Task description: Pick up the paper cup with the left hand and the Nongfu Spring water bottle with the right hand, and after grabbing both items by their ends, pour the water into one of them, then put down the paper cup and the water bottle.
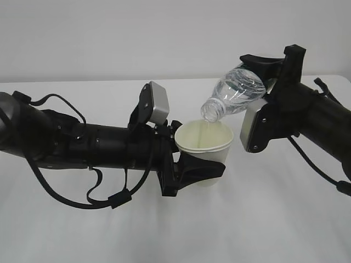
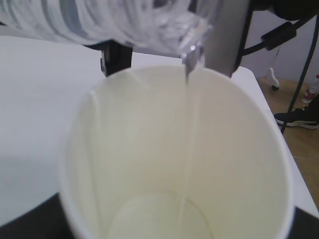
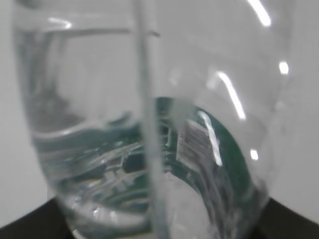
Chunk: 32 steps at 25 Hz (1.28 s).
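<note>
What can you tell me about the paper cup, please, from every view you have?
The paper cup is cream-white, tapered, with a rolled rim, and looks like thin paper. It stands upright, held off the white table in the left end effector, whose black fingers clasp its lower wall. The bottle's open mouth hangs just above its rim without touching. In the left wrist view a thin stream of water runs into it, and its bottom looks barely wet.

Matt cream paper cup (image 1: 204, 143) — glossy clear plastic bottle (image 1: 237, 94) — matt white table (image 1: 274, 219).
</note>
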{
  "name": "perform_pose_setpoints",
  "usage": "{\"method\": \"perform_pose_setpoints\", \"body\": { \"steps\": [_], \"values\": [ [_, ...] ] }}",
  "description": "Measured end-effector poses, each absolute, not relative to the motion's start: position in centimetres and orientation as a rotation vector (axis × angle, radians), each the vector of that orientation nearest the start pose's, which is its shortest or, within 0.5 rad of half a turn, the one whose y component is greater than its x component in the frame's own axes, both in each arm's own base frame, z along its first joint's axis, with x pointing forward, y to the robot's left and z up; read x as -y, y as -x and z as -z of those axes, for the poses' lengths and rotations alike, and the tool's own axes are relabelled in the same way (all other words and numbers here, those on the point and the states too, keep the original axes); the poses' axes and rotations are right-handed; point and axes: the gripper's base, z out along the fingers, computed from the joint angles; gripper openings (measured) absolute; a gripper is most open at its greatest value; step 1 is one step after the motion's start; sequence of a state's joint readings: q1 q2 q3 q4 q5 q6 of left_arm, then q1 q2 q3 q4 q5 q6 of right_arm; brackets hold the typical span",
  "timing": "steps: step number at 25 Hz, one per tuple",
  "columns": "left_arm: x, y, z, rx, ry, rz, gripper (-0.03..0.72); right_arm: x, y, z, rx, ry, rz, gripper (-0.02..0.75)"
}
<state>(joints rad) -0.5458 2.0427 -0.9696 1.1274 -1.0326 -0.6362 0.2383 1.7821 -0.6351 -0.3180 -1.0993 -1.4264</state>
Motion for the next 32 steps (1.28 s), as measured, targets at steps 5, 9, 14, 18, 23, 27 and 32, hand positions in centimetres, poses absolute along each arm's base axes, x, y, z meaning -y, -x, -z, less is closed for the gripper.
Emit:
{"method": "perform_pose_setpoints", "body": {
  "steps": [5, 9, 14, 18, 23, 27, 32],
  "values": [
    [25.41, -28.24, -13.96, -1.505, -1.226, 1.090, 0.473, -10.16, -31.10, -18.46, -0.800, 1.403, 0.833, 0.419],
    [25.41, -28.24, -13.96, -1.505, -1.226, 1.090, 0.473, -10.16, -31.10, -18.47, -0.796, 1.404, 0.838, 0.419],
    [25.41, -28.24, -13.96, -1.505, -1.226, 1.090, 0.473, -10.16, -31.10, -18.47, -0.796, 1.404, 0.838, 0.419],
    [25.41, -28.24, -13.96, -1.505, -1.226, 1.090, 0.473, -10.16, -31.10, -18.49, -0.793, 1.404, 0.840, 0.419],
    [25.41, -28.23, -13.97, -1.504, -1.226, 1.092, 0.473, -10.17, -31.09, -18.51, -0.791, 1.403, 0.842, 0.419],
    [25.42, -28.20, -14.01, -1.499, -1.227, 1.097, 0.473, -10.17, -31.09, -18.53, -0.789, 1.401, 0.842, 0.419],
    [25.43, -28.13, -14.03, -1.492, -1.233, 1.102, 0.473, -10.17, -31.09, -18.54, -0.787, 1.401, 0.844, 0.419]
  ]
}}
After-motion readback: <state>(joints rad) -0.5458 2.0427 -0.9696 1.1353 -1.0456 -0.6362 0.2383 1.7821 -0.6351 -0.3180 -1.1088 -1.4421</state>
